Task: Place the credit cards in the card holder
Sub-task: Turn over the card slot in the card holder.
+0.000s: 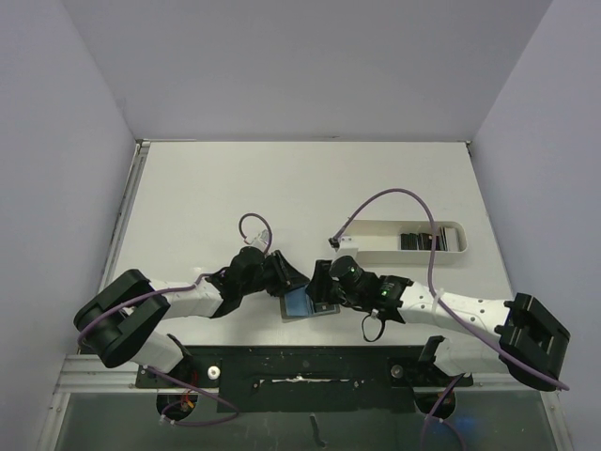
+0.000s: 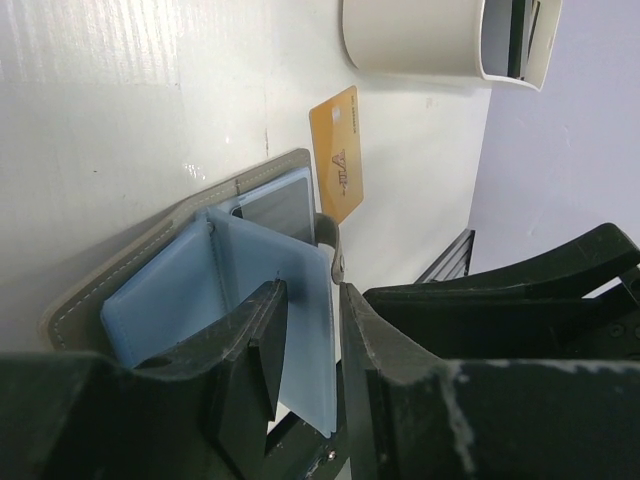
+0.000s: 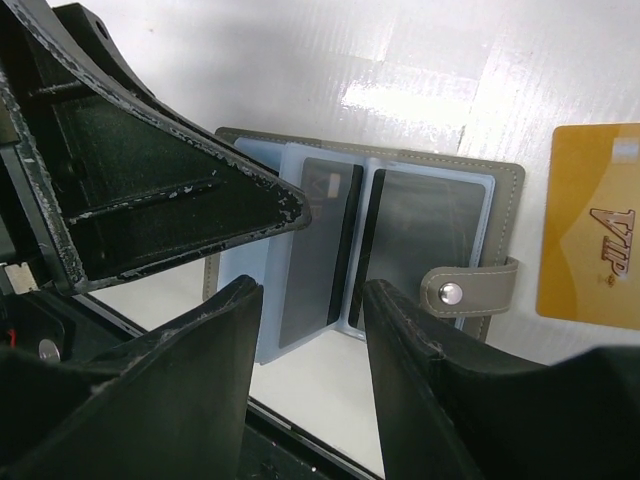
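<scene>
Left arm (image 1: 188,299) and right arm (image 1: 451,308) angled inward — left fingers (image 2: 245,350) narrowly parted, right fingers (image 3: 205,380) wider

wallet (image 1: 302,303): mostly covered from above
gold card (image 3: 590,235): cut by right edge
tray (image 2: 420,40): top cut off
tray cards (image 1: 420,241): too small to count

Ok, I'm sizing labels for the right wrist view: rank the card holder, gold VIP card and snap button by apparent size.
1. card holder
2. gold VIP card, though the frame edge cuts it off
3. snap button, clearly smallest
</scene>
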Available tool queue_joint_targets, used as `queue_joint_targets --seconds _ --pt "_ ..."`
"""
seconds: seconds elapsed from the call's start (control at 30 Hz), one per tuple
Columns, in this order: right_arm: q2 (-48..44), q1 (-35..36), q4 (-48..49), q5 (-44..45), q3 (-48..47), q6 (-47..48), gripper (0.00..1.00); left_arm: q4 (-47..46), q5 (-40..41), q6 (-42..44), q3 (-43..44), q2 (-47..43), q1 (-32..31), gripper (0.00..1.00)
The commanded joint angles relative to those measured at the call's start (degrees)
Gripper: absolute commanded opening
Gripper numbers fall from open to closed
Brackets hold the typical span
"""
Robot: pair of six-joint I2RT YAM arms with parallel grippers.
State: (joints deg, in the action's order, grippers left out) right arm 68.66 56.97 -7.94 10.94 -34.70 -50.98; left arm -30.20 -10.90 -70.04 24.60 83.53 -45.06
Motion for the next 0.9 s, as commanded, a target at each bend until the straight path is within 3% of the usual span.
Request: queue_joint_targets --seconds 0.0,0.37,0.73,0.87 --pt "1.3 0.5 3.5 -0.1 -2.4 0.4 0.46 -1.0 0.8 1.0 2.6 0.2 -0.4 0.26" --pt "4.1 0.6 1.4 1.4 -3.2 -0.1 0.45 -0.4 1.0 1.5 3.3 0.7 -0.8 0.26" --pt "1.0 0.6 -9.5 8.7 -3.3 -2.6 0.4 2.3 2.3 2.9 3.1 -0.4 -0.8 0.42" --pt "0.5 0.6 -11.2 9.9 -2.0 -4.4 0.38 2.3 2.1 3.1 3.1 -0.3 -0.9 0.43"
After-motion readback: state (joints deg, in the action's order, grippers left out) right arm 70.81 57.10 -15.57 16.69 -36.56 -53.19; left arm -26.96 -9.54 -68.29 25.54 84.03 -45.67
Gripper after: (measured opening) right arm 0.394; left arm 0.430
